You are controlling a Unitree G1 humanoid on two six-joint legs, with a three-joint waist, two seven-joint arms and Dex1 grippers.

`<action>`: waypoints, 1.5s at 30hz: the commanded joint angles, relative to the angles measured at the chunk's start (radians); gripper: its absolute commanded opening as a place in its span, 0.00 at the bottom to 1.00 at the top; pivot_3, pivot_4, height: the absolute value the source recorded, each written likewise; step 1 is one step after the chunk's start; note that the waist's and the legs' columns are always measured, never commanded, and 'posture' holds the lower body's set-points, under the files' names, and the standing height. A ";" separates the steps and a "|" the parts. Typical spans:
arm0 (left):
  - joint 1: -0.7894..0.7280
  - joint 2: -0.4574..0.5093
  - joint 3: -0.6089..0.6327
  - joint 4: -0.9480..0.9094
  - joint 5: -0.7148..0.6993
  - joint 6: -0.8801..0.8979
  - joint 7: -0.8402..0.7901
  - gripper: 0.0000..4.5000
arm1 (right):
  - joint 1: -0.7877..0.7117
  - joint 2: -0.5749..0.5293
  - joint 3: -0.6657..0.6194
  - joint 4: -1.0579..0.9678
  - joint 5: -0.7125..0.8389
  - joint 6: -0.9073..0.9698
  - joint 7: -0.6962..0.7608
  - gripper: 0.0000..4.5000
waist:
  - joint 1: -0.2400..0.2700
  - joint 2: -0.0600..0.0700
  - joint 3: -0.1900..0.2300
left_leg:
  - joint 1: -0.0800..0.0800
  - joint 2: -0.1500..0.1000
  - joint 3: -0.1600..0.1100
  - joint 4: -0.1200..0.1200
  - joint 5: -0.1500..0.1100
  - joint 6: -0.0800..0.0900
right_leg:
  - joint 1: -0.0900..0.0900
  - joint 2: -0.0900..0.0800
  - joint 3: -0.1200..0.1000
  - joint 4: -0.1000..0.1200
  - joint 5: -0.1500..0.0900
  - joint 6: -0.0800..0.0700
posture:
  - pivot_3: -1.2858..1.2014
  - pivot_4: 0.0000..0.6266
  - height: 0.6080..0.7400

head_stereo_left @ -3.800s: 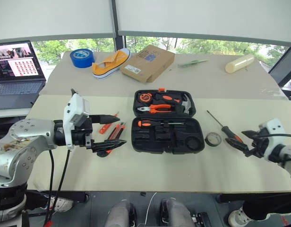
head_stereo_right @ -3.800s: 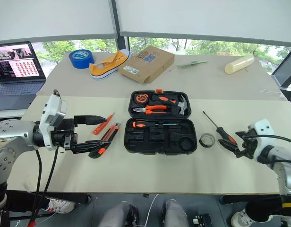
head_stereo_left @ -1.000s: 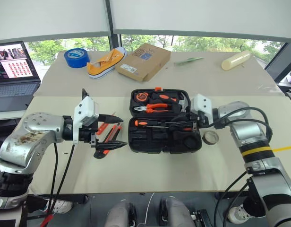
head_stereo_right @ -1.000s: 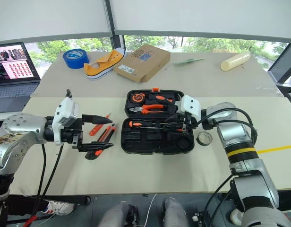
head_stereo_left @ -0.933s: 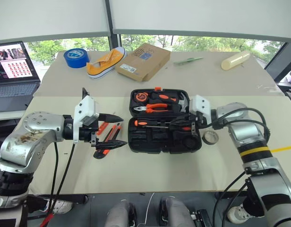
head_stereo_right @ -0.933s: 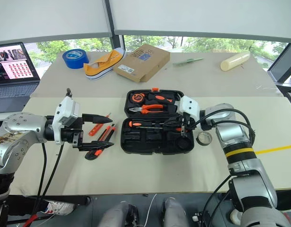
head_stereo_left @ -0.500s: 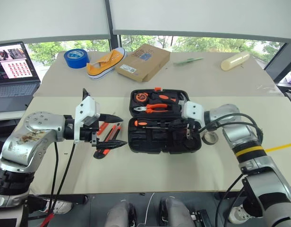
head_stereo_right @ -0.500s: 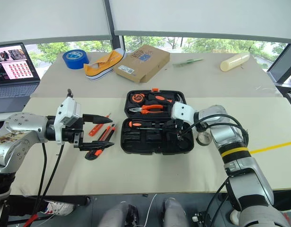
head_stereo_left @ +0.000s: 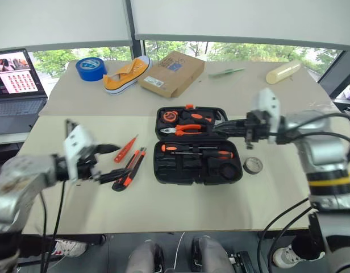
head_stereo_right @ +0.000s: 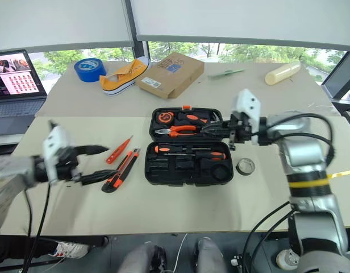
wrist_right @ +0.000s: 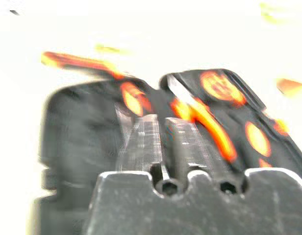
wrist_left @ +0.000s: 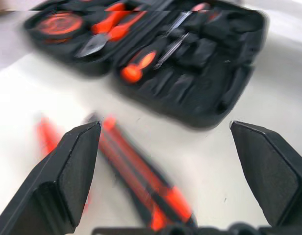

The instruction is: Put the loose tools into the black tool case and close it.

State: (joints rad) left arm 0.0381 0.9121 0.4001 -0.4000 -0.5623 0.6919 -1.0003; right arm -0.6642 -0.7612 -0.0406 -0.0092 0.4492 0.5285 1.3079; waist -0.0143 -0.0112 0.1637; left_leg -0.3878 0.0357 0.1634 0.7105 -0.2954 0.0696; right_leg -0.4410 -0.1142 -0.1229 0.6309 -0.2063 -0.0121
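Note:
The black tool case (head_stereo_left: 163, 165) lies open at the table's middle. Two orange-and-black screwdrivers (head_stereo_left: 204, 151) rest in its front half. My right gripper (head_stereo_left: 219, 127) hovers above the case's right side, pointing left, its fingers (wrist_right: 143, 139) a narrow gap apart and empty. A slim red tester screwdriver (head_stereo_left: 128, 149) and an orange-black utility knife (head_stereo_left: 131, 168) lie left of the case. My left gripper (head_stereo_left: 119, 160) is open just left of them, holding nothing; its wrist view shows the knife (wrist_left: 141, 186) between its fingers. A small dark tape roll (head_stereo_left: 252, 165) sits right of the case.
The case's lid half holds pliers (head_stereo_left: 189, 128), a tape measure (head_stereo_left: 174, 118) and a hammer. On the far table lie a blue tape roll (head_stereo_left: 88, 68), a yellow shoe (head_stereo_left: 124, 75), a cardboard box (head_stereo_left: 174, 74) and a pale cylinder (head_stereo_left: 285, 73). A laptop (head_stereo_left: 15, 85) stands at the far left.
My right gripper has let go of the screwdriver in the case's front half, then risen and drawn back to the right. My left gripper has moved left and lower.

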 commanded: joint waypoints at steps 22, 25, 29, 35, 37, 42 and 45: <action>-0.439 0.080 -0.290 0.139 0.093 0.370 0.233 1.00 | 0.229 -0.127 -0.167 -0.386 0.295 0.222 -0.169 1.00 | 0.031 -0.003 0.000 | 0.000 -0.002 0.001 0.001 -0.001 0.000 | 0.002 0.000 -0.001 0.001 0.002 -0.001 | 0.52 0.24 0.93; -0.586 0.062 -0.439 0.222 0.146 0.409 0.240 1.00 | 0.241 -0.113 -0.163 -0.407 0.286 0.207 -0.213 1.00 | 0.020 -0.003 0.000 | 0.000 -0.002 0.002 0.001 -0.001 0.000 | 0.000 0.002 0.000 0.001 0.002 -0.001 | 0.52 0.24 0.93; -0.773 -0.012 -0.624 0.408 0.254 0.383 0.241 1.00 | 0.270 -0.090 -0.169 -0.440 0.281 0.198 -0.275 1.00 | 0.024 -0.003 0.000 | 0.000 -0.002 0.003 0.000 -0.001 -0.001 | 0.000 0.003 0.000 0.001 0.001 0.000 | 0.52 0.24 0.93; -0.921 -0.136 -0.771 0.640 0.354 0.312 0.189 1.00 | 0.322 -0.086 -0.187 -0.478 0.281 0.184 -0.321 1.00 | 0.028 -0.004 0.000 | -0.001 -0.003 0.003 0.002 -0.001 0.000 | 0.000 0.002 0.000 0.000 0.000 0.000 | 0.52 0.24 0.93; -0.934 -0.163 -0.811 0.709 0.402 0.270 0.183 0.94 | 0.330 -0.088 -0.196 -0.486 0.282 0.181 -0.338 1.00 | 0.027 -0.005 0.000 | -0.001 -0.003 0.003 0.002 -0.001 0.000 | 0.000 0.002 0.000 0.001 0.000 0.001 | 0.52 0.24 0.93; -0.946 -0.206 -0.823 0.758 0.436 0.246 0.149 0.58 | 0.363 -0.100 -0.230 -0.502 0.295 0.183 -0.360 1.00 | 0.028 -0.005 0.000 | 0.001 -0.002 0.002 0.003 -0.001 0.000 | 0.001 0.002 0.000 0.002 0.000 0.001 | 0.52 0.24 0.93; -0.938 -0.212 -0.823 0.755 0.449 0.250 0.130 0.34 | 0.390 -0.110 -0.254 -0.511 0.297 0.184 -0.366 1.00 | 0.028 -0.005 0.000 | 0.001 -0.002 0.002 0.004 -0.001 0.000 | 0.001 0.001 0.000 0.003 0.000 0.001 | 0.52 0.24 0.93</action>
State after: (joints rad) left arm -0.9044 0.7027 -0.4070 0.3412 -0.1435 0.9353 -0.8603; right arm -0.2811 -0.8508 -0.2380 -0.4872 0.7299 0.7304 0.9500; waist 0.0135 -0.0160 0.1638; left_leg -0.3873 0.0336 0.1650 0.7147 -0.2965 0.0698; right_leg -0.4396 -0.1129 -0.1228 0.6341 -0.2064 -0.0108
